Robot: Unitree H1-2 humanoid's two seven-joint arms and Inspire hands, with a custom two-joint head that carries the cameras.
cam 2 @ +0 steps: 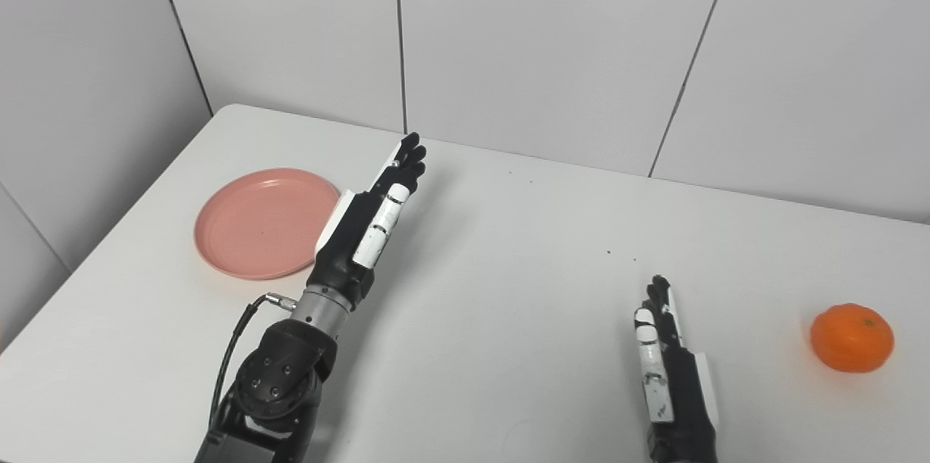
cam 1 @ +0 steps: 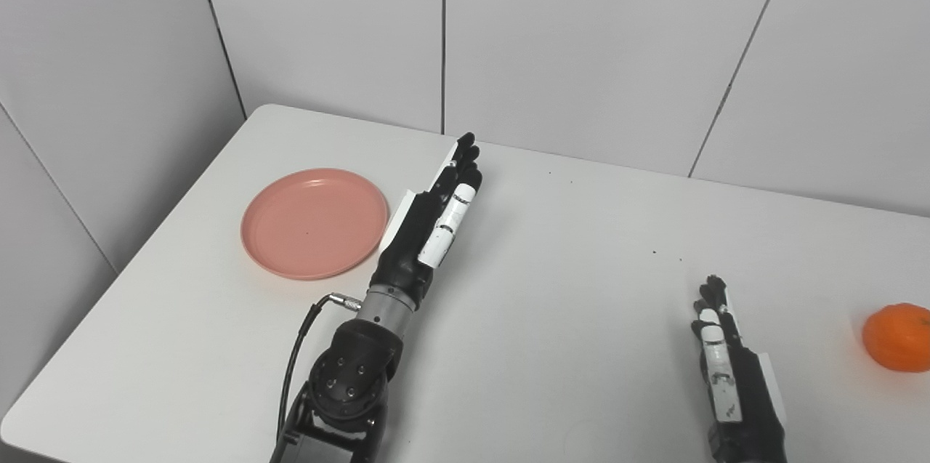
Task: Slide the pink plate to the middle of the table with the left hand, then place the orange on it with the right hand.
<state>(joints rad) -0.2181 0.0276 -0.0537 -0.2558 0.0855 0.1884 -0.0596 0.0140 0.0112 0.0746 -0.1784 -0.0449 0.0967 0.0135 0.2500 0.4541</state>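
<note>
The pink plate [cam 1: 314,223] lies flat on the bench's [cam 1: 567,245] left side — just beside the left hand [cam 1: 429,227], whose fingers [cam 1: 465,158] stretch straight, holding nothing. The orange [cam 2: 851,338] sits far right, near the right hand [cam 2: 672,383] — fingers straight, empty.

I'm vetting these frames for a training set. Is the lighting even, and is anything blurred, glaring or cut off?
Left eye view: soft, even light, faint shadows, no glare on the pink plate; the orange is clipped by the right edge. Right eye view: equally sharp, the orange whole, a soft shadow beside the left hand; the right hand is in focus.
</note>
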